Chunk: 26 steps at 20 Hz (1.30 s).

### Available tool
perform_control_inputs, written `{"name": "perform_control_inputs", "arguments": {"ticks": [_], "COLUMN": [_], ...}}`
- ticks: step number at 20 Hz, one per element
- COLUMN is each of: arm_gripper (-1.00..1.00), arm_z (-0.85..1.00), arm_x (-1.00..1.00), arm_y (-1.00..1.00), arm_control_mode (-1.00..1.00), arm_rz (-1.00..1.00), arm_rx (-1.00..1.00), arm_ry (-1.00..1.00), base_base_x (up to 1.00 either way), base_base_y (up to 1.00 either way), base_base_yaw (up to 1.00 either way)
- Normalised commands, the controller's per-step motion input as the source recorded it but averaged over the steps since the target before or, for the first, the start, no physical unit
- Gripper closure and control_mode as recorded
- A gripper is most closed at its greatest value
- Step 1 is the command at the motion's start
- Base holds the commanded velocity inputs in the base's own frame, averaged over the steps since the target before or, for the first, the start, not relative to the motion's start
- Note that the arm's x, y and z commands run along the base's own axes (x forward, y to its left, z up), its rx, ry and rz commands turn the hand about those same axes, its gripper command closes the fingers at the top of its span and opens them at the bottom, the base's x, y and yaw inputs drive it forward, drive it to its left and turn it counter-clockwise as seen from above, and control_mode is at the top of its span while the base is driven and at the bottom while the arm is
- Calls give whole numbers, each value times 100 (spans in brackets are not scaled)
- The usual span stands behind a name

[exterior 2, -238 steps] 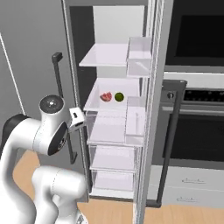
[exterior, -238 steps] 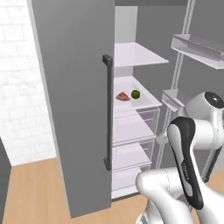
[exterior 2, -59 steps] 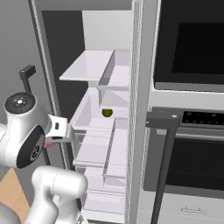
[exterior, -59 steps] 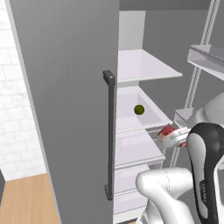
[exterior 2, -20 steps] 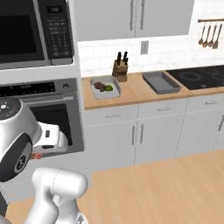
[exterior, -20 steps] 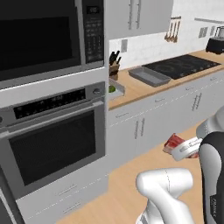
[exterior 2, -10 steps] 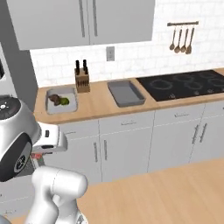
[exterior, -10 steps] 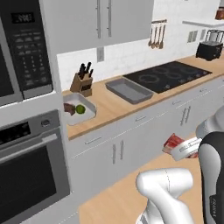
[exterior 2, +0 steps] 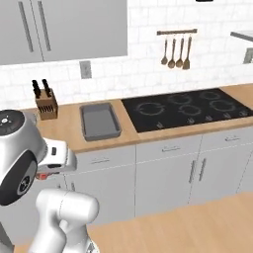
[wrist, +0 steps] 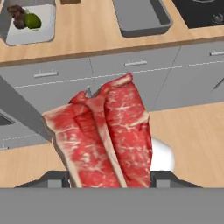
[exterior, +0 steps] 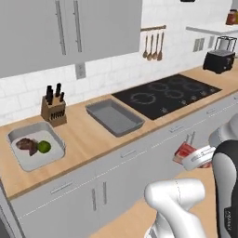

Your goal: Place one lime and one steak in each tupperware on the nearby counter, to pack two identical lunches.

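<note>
While clamped, steak [wrist: 105, 140] between end effector [wrist: 109, 178] fingers.

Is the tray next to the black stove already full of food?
No, the tupperware beside the stovetop is bare inside, while the other tupperware holds a lime and a dark steak.

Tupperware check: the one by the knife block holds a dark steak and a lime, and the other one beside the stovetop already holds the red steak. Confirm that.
Not quite. The tupperware beside the stovetop is empty, as the left base view shows. The red steak is clamped in the gripper, seen in the hand view. The tupperware by the knife block does hold a dark steak and a lime.
</note>
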Motion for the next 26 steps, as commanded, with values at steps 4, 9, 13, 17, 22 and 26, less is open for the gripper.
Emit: {"name": "perform_control_inputs", "arguments": {"ticks": [4, 9, 13, 17, 22, 26], "arm_gripper": [100, 100, 100, 100, 100, 100], "arm_z": [0, 0, 0, 0, -43, -57], "arm_x": [0, 0, 0, 0, 61, 100], "arm_y": [0, 0, 0, 0, -25, -19], "arm_control_mode": [100, 100, 100, 100, -100, -100], "arm_rz": [0, 0, 0, 0, 11, 0], "arm_rx": [0, 0, 0, 0, 0, 0], "arm_ry": [0, 0, 0, 0, 1, 0], "base_base_x": [100, 100, 100, 86, 14, 0], "base_base_y": [-3, 0, -23, -35, -6, 0], "base_base_yaw": [15, 25, 30, 33, 6, 0]}}
